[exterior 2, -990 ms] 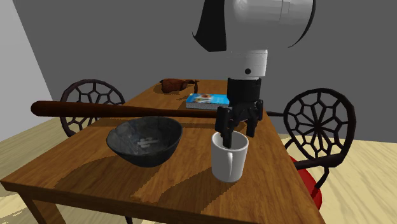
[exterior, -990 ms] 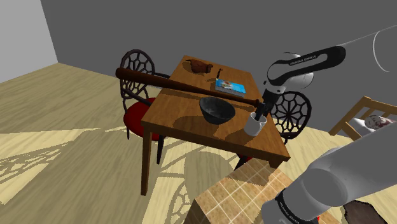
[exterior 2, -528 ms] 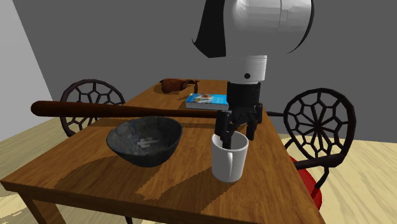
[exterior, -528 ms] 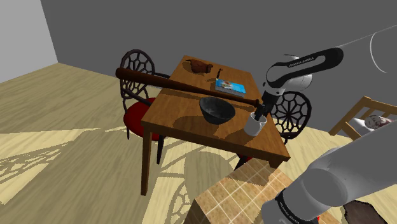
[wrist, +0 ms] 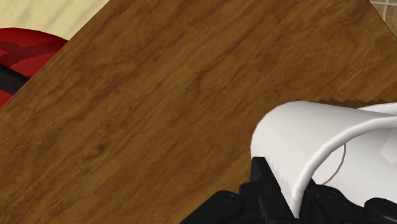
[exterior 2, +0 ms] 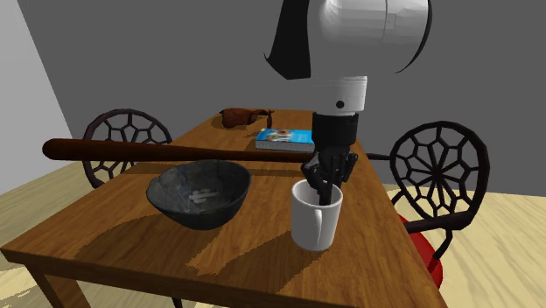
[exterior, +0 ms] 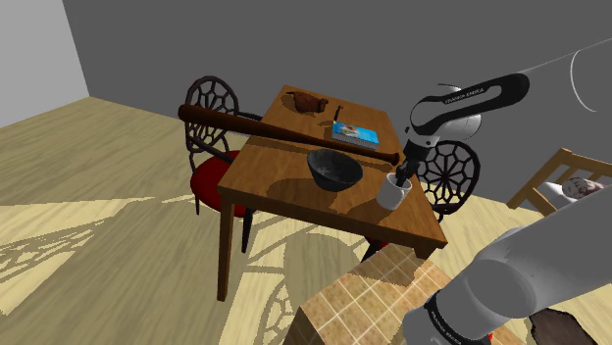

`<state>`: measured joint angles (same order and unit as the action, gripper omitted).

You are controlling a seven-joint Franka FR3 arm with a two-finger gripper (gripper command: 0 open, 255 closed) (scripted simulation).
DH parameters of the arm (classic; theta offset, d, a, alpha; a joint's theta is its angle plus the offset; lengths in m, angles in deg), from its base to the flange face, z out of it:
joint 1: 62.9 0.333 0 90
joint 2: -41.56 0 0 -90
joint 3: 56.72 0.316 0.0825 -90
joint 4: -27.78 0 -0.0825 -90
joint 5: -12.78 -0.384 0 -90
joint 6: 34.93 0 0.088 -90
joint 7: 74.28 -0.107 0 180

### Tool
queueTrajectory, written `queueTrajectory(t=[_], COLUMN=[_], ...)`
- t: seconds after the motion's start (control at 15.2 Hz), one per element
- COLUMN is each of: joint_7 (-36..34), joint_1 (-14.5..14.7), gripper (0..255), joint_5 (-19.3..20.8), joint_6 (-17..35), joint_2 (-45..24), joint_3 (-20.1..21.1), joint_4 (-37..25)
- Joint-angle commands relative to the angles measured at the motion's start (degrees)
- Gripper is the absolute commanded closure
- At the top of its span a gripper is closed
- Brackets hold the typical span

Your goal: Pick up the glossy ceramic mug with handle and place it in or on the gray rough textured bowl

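Note:
A white mug (exterior: pixel 392 193) (exterior 2: pixel 315 219) stands upright on the wooden table (exterior: pixel 284 196) (exterior 2: pixel 227 254), near the edge closest to the stand. My black gripper (exterior: pixel 398 179) (exterior 2: pixel 322 188) comes down from above and is shut on the mug's far rim, one finger inside and one outside. In the wrist view the fingers (wrist: pixel 267 184) clasp the mug's white wall (wrist: pixel 318 146). The dark grey bowl (exterior: pixel 334 170) (exterior 2: pixel 199 192) sits beside the mug, on the shoulder view's left of it.
A long brown baseball bat (exterior: pixel 275 132) (exterior 2: pixel 157 151) lies across the table just behind the bowl and mug. Further back lie a blue book (exterior: pixel 355 133) (exterior 2: pixel 285 136) and a brown object (exterior: pixel 308 101). Web-backed chairs (exterior: pixel 211 108) (exterior 2: pixel 442 171) flank the table.
The fingers, standing apart over the mug's rim before, have shut on it. The hand sank slightly a second ago. The mug has not moved.

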<state>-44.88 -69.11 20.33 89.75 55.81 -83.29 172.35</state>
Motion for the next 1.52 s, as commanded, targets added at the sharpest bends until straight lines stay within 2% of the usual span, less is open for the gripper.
queueTrajectory(t=[0.0,0.2,1.45], joint_7=[0.0,0.0,-1.7], joint_1=[0.0,0.0,-0.4], gripper=[255,255,255], joint_5=[0.0,0.0,1.1], joint_6=[0.0,0.0,-16.3], joint_2=[0.0,0.0,7.6], joint_3=[0.0,0.0,2.6], joint_4=[0.0,0.0,-8.9])
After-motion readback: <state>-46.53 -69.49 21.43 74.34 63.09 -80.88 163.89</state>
